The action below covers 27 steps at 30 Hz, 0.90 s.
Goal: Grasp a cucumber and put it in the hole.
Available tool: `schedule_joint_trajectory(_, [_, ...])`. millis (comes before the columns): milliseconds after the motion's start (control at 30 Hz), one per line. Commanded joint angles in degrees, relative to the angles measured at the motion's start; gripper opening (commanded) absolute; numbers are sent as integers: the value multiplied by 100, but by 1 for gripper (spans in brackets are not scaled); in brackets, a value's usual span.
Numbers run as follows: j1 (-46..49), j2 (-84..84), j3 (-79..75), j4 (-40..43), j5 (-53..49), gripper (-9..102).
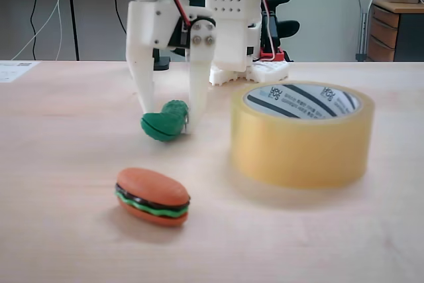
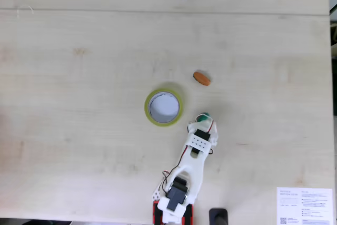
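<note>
Bumpy green cucumber (image 1: 165, 122) between white pincer (image 1: 169, 118) fingers

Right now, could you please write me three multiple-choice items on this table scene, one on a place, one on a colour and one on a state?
1. In the low fixed view, where is the toy burger?
A. nearer the camera than the cucumber
B. inside the tape roll
C. on top of the tape roll

2. What colour is the tape roll?
A. blue
B. yellowish
C. red

3. What is the state of the cucumber?
A. lying in the hole
B. between the gripper's fingers, low at the table
C. resting on the burger

Answers:
1 A, the burger sits in front of the cucumber on the table.
2 B, its side is translucent yellow.
3 B, the gripper has a finger on each side of it, and the hole is empty.
</note>
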Motion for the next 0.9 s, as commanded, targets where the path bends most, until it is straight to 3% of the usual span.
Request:
schedule_joint_trajectory(0, [-44,-176,-9,-229,9,13])
schedule_joint_trajectory(467, [-35,255,9,-9,0,7])
schedule_joint_trajectory(867, [-35,1521,-246,932,26,7])
